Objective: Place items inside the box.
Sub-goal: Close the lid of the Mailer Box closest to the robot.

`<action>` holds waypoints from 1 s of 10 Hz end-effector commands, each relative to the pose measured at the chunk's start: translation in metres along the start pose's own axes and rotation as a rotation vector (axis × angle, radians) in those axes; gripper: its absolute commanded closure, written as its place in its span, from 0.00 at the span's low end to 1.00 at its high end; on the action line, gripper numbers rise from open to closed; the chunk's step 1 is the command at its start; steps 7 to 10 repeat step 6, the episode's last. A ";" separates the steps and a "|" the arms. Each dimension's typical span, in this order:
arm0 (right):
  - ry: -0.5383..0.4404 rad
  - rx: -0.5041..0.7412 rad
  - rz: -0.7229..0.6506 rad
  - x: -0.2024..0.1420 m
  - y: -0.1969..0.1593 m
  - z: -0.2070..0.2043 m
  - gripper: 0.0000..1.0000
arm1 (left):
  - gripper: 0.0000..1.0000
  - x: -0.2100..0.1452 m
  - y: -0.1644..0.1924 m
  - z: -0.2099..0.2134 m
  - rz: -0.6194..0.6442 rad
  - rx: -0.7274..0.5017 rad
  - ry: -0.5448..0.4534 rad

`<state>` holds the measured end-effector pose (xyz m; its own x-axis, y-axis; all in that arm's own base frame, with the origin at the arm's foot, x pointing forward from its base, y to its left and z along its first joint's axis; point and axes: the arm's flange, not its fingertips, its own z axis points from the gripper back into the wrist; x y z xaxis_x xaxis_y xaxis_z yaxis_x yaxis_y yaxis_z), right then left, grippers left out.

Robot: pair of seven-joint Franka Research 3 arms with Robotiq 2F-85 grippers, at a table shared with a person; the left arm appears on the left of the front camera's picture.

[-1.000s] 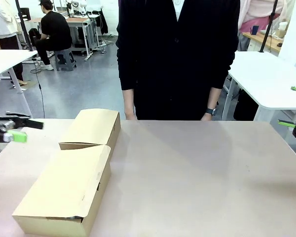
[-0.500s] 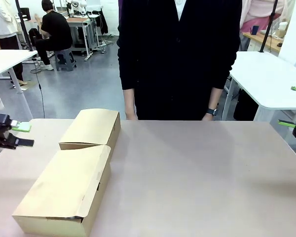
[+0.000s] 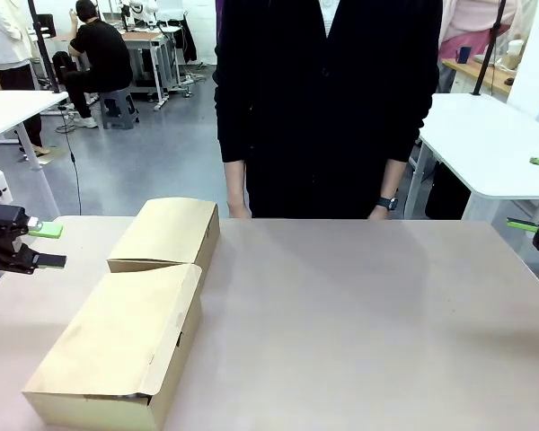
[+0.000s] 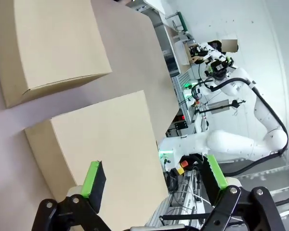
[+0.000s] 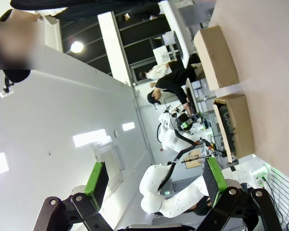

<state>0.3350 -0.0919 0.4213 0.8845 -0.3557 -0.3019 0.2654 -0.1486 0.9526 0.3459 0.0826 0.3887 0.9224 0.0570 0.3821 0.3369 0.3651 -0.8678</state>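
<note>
The front camera sits high at the robot's edge of the table (image 3: 359, 314), facing across it toward the person (image 3: 328, 99). The left wrist camera looks closely down on the cardboard box (image 4: 101, 154). The right wrist camera sees that box (image 5: 236, 127) from well apart, rolled sideways.

a person in a dark top (image 3: 328, 99) stood at the far edge of the pale pinkish-brown bench (image 3: 368, 332), a dark wristwatch (image 3: 384, 203) on one wrist. white side tables (image 3: 494, 144) stood behind.
</note>
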 end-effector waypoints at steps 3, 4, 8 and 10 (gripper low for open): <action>0.007 -0.004 -0.010 -0.003 0.004 0.002 0.00 | 0.00 -0.004 -0.001 0.003 -0.028 -0.001 0.003; 0.007 -0.004 -0.010 -0.003 0.004 0.002 0.00 | 0.00 -0.004 -0.001 0.003 -0.028 -0.001 0.003; 0.007 -0.004 -0.010 -0.003 0.004 0.002 0.00 | 0.00 -0.004 -0.001 0.003 -0.028 -0.001 0.003; 0.007 -0.004 -0.010 -0.003 0.004 0.002 0.00 | 0.00 -0.004 -0.001 0.003 -0.028 -0.001 0.003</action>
